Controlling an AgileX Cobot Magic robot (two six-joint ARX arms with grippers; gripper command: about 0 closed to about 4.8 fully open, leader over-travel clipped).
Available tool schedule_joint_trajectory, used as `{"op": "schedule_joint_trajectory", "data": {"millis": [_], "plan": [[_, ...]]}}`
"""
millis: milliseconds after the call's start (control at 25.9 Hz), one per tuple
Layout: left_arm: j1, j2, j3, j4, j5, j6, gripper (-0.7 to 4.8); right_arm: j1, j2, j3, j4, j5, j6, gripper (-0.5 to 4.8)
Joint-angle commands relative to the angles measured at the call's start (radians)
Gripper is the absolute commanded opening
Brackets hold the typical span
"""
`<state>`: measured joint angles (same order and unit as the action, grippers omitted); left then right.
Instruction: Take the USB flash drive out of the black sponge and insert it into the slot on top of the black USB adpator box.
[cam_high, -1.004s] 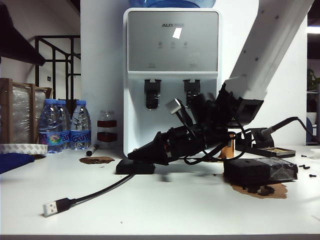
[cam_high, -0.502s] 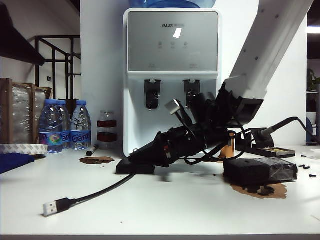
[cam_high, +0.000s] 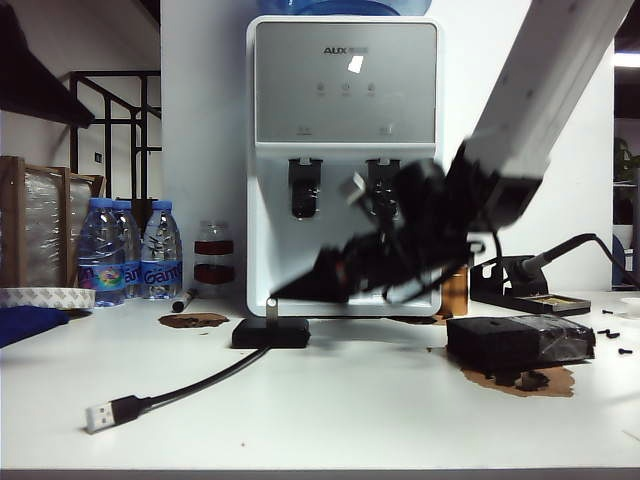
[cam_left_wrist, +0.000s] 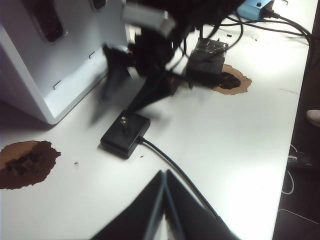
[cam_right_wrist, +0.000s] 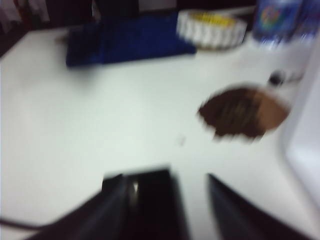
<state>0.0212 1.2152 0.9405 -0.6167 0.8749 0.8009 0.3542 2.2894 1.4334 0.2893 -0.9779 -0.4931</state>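
R gripper (cam_high: 285, 290) let go, jaws apart, lifted off USB flash drive (cam_high: 271, 307), now upright in black USB adpator box (cam_high: 270, 332); insertion likely done. L gripper (cam_left_wrist: 164, 200) together, idle nearby.

My right arm slants down from the upper right of the exterior view, blurred, its wrist angled toward the table's middle. My right gripper (cam_high: 290, 290) hangs above the table, clear of the surface, tip pointing left and slightly down. In its wrist view its two fingers (cam_right_wrist: 107, 207) stand well apart with nothing between them. My left gripper (cam_left_wrist: 164, 200) hovers over the near part of the table, its dark fingers pressed together to a point, empty.
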Motion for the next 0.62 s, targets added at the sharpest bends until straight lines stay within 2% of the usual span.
{"op": "schedule_joint_trajectory", "data": {"millis": [39,154,347,425,463,540,579,618], "plan": [[0.001,0.000,0.002,0.073,-0.018,-0.100,-0.04,-0.012,-0.065,-0.005,0.029,-0.018,0.042,3.37],[0.001,0.000,0.002,0.160,-0.059,-0.253,-0.04,-0.021,-0.128,-0.045,0.054,-0.020,0.047,3.37],[0.019,-0.001,0.002,0.277,-0.068,-0.444,-0.04,-0.039,-0.263,-0.171,0.159,0.004,0.056,3.28],[0.032,-0.002,0.002,0.322,-0.068,-0.507,-0.04,-0.045,-0.322,-0.235,0.231,0.030,0.090,2.75],[0.043,-0.002,0.002,0.368,-0.072,-0.557,-0.04,-0.058,-0.385,-0.310,0.334,0.051,0.168,1.84],[0.067,-0.004,0.002,0.452,-0.108,-0.617,-0.04,-0.072,-0.465,-0.399,0.460,0.112,0.243,0.87],[0.073,-0.005,0.002,0.480,-0.127,-0.642,-0.04,-0.082,-0.493,-0.424,0.480,0.147,0.251,0.87],[0.082,-0.011,0.002,0.533,-0.182,-0.689,-0.04,-0.097,-0.546,-0.459,0.497,0.246,0.313,0.86]]}}
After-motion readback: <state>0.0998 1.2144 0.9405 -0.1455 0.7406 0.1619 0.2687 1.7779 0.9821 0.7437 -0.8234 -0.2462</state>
